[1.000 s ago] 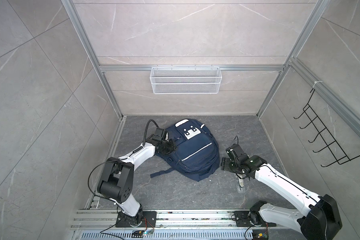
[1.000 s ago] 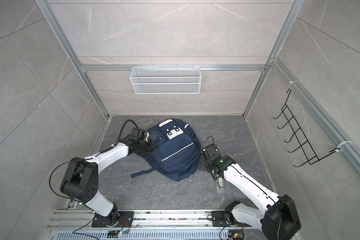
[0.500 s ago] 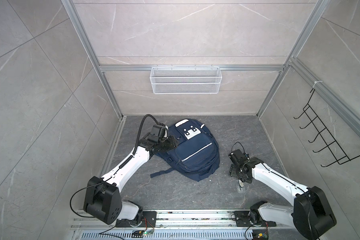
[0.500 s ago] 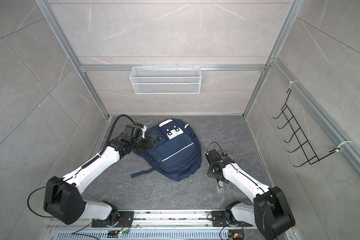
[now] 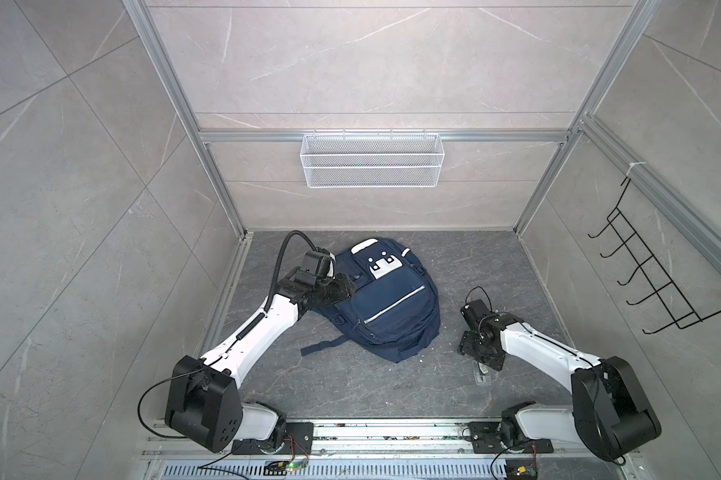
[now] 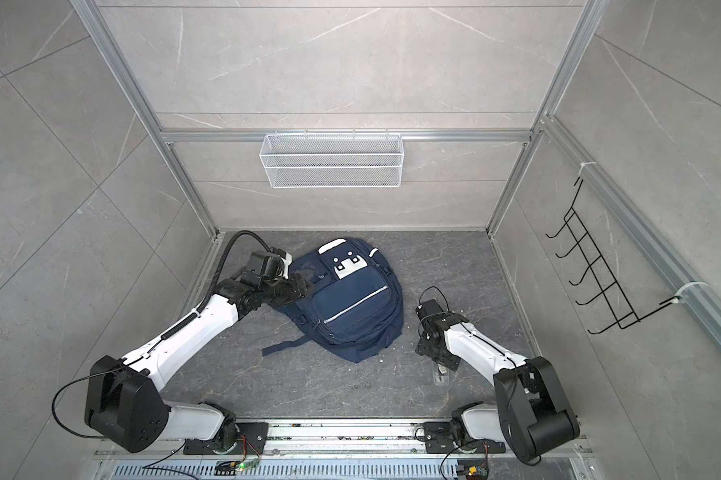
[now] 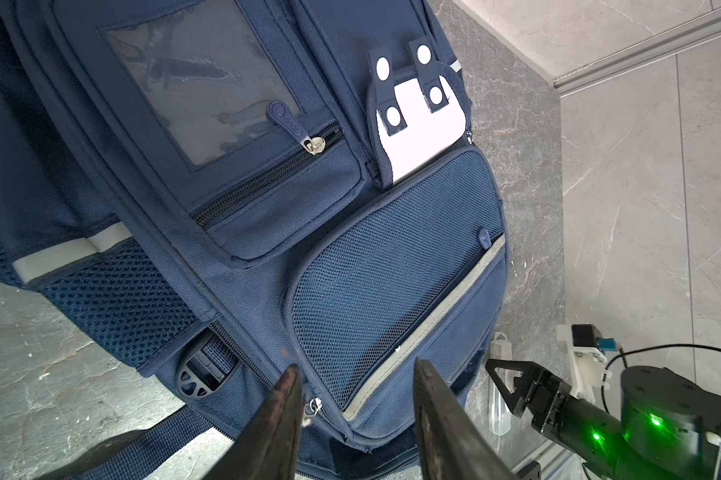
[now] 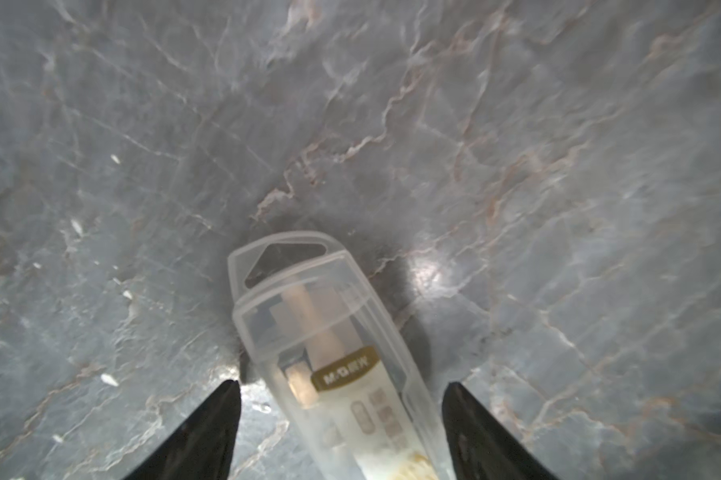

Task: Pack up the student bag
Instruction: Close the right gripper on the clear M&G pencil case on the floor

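Note:
The student bag, a navy-blue backpack with white patches and a silver stripe, lies front-up on the grey floor in both top views. My left gripper hovers at its upper left side. In the left wrist view that gripper is open over the bag's mesh pocket with nothing held, and a zipper pull sits beside one finger. My right gripper is open, its fingers straddling a clear plastic case on the floor without touching it.
A white wire basket hangs on the back wall and a black hook rack on the right wall. A loose bag strap trails toward the front. The arms' mounting rail runs along the near edge.
The right gripper has moved from beside the bag toward the near edge and now sits over the clear case. The left arm has stretched out, its gripper staying at the bag and opening slightly.

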{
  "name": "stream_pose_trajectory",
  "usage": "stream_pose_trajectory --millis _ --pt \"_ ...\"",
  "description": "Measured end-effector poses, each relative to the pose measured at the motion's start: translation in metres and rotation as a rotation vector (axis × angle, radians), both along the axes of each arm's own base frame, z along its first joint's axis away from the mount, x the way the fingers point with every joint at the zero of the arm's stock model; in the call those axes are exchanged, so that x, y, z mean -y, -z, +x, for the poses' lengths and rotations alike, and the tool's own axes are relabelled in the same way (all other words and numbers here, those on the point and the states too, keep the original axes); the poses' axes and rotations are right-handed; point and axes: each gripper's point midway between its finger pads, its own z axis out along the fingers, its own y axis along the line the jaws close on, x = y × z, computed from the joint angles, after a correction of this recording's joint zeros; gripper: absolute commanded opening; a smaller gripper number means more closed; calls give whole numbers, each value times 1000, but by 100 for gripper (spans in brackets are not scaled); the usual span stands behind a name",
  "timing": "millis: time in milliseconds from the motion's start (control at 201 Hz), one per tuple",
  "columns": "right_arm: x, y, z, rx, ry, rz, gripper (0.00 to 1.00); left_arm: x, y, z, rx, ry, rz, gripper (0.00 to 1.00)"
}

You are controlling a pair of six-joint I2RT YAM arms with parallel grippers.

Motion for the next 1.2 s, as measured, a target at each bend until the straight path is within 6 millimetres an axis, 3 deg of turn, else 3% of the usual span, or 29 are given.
stream_pose_trajectory --millis 423,617,881,1204 --pt "-26 3 1 -12 -53 126 76 -1 6 -4 -8 0 2 46" --pt "-48 3 -6 -29 -127 167 75 2 6 -4 -4 9 -6 46" --pt "-63 5 -13 -32 -211 137 74 29 12 -20 -23 94 -10 46" --pt "-74 6 -19 -35 -281 123 63 49 14 -36 -32 161 -8 46"
